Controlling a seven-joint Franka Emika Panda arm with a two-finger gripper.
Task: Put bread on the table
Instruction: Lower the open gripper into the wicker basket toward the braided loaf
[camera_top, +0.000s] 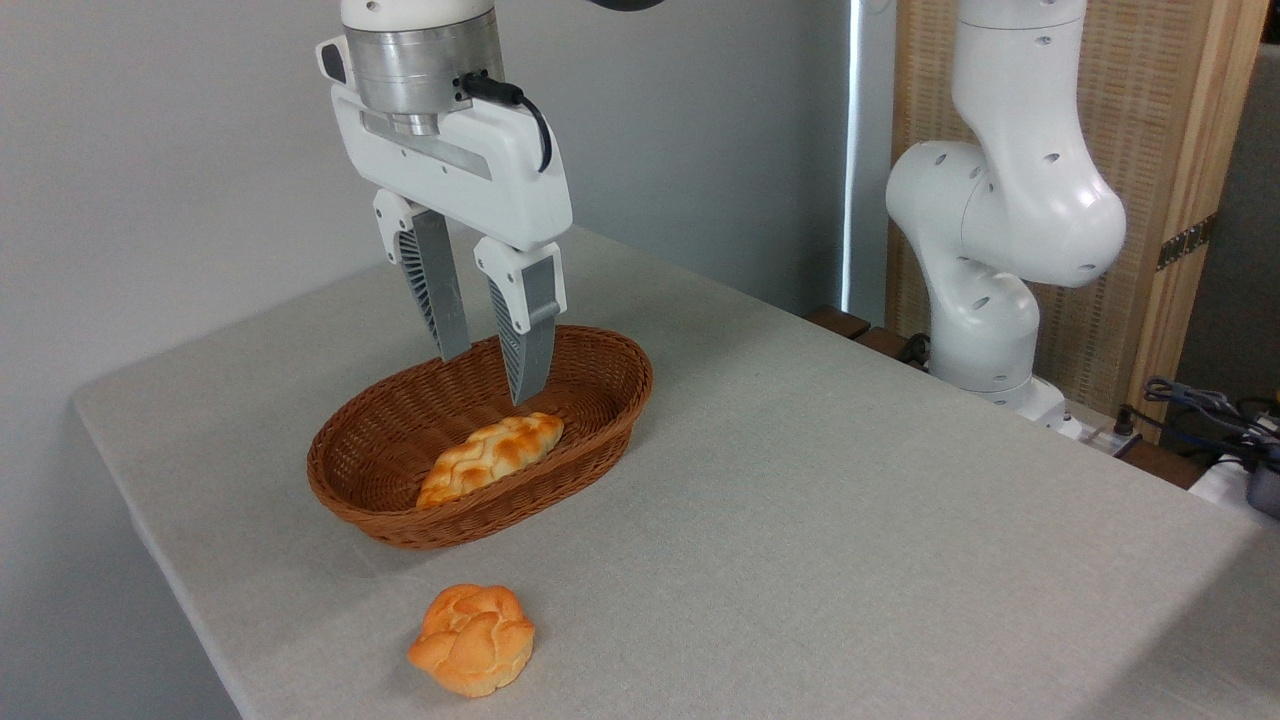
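Nearest the camera, a round knotted bun (471, 640) sat on the worktop (850, 520), at about six o'clock from the basket (400, 520) and clear of its rim. The worktop was covered in a light grey-beige cloth, its near edge and right side cut off by the frame.

Behind the bun stood the brown oval wicker basket, and in it lay the bread (490, 457), a braided golden loaf with browned patches. Its long axis ran from roughly eight o'clock to two o'clock, the lower pointed end toward the near-left wall of the basket and partly hidden behind the rim. The bread was inside the basket, not on the cloth.

Over the far end of the loaf hung the hand (490, 375), its two grey fingers (527, 340) apart and pointing down with nothing between them (the tips stood well above the bread, not touching it). The top of the wrist was cropped by the upper edge.

Farther back, at about two o'clock, the white arm base (985, 300) rose beside the worktop. Behind it were a pale grey wall, a wooden screen panel (1160, 150) and some cables (1200, 405) at the right edge, hard to make out.
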